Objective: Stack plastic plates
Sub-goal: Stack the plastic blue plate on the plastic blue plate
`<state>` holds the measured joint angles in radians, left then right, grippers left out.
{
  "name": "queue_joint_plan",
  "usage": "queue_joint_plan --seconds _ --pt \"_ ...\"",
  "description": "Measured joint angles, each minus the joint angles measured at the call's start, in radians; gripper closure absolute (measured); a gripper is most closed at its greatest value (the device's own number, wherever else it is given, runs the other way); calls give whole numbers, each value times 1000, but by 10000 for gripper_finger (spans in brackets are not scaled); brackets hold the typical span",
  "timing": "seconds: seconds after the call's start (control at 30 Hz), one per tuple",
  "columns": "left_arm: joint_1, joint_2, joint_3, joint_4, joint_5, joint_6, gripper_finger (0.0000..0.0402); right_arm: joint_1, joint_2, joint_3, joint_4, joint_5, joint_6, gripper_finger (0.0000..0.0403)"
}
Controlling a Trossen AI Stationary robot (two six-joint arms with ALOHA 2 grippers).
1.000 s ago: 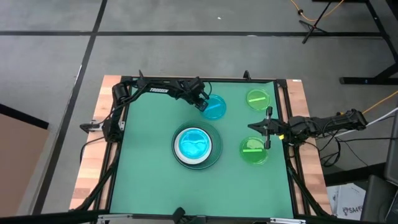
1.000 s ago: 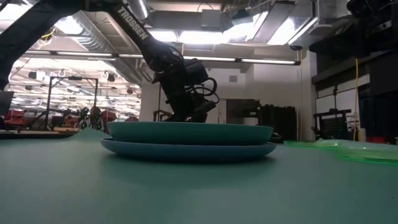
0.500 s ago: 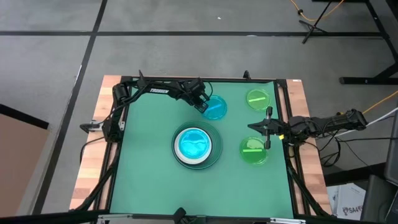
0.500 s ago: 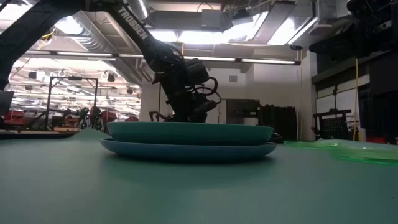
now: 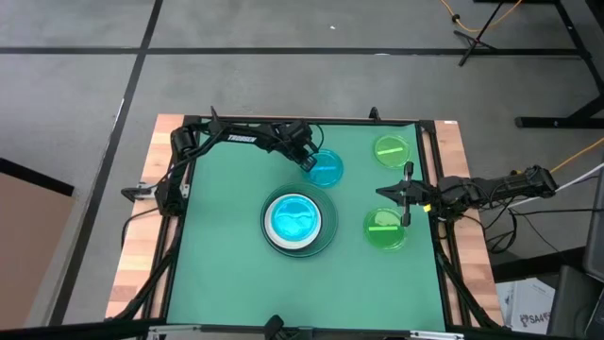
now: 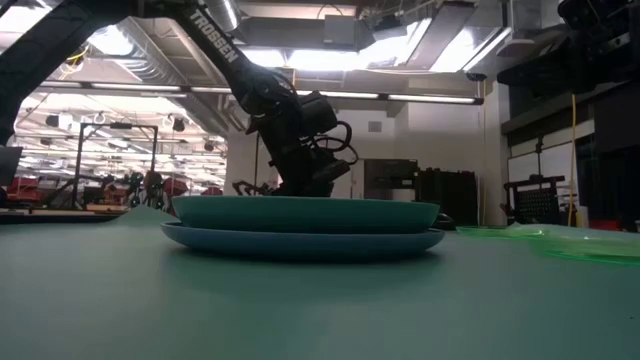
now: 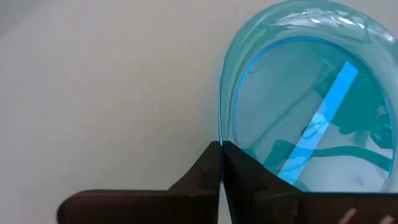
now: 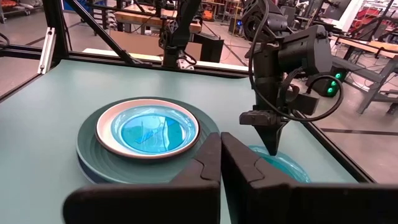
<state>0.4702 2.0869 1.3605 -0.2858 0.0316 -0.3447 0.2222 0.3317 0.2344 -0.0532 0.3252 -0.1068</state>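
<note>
A small translucent cyan plate (image 5: 327, 169) lies on the green mat, far of centre. My left gripper (image 5: 309, 161) stands at its left rim, shut on it. At the mat's middle is a stack (image 5: 297, 223): a blue plate at the bottom, a dark green one, a white one, and a cyan one (image 8: 149, 132) on top. Two translucent green plates lie on the right, one far (image 5: 391, 149) and one near (image 5: 385, 229). Between them my right gripper (image 5: 404, 195) waits, shut on nothing. My left gripper pinches the cyan plate's rim (image 7: 221, 132) between its two fingertips, at the plate's left edge. The fingers (image 8: 272, 144) come from above and point down. The plate appears to rest on the mat; I cannot tell whether the held edge is raised.
Black frame rails run along the mat's edges (image 5: 302, 121). Bare mat lies left of the stack (image 5: 217, 227) and near the front edge. Beyond the table the low view shows a workshop with benches.
My left gripper has shut its fingers on the rim of the cyan plate while staying in place above it. The plate remains where it lay. The right arm has kept still.
</note>
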Motion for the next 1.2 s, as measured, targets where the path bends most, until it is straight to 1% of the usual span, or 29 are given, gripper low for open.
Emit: queue_joint_plan --seconds 0.2,0.33,0.6,0.83,0.9,0.97,1.03,1.13,1.2 --pt "1 -3 0 2 7 -1 399 0 0 0 0 0 0 402" --pt "1 -41 0 0 -4 0 396 0 0 0 0 0 0 402" --pt "0 -180 0 -41 -17 11 395 0 0 0 -1 -1 0 402" --pt "-38 -309 0 -92 -41 25 395 0 0 0 -3 -2 0 402" --pt "-50 -346 0 -133 -30 26 395 0 0 0 -2 -2 0 402" --pt "-63 -382 0 -162 7 33 395 0 0 0 -2 -3 1 402" --pt "-84 -415 0 -231 36 42 395 0 0 0 -3 -3 28 402" --pt "-118 -447 1 -320 68 49 395 0 0 0 -11 -22 54 402" --pt "-147 -453 1 -373 68 60 395 0 0 0 -10 -30 52 402"
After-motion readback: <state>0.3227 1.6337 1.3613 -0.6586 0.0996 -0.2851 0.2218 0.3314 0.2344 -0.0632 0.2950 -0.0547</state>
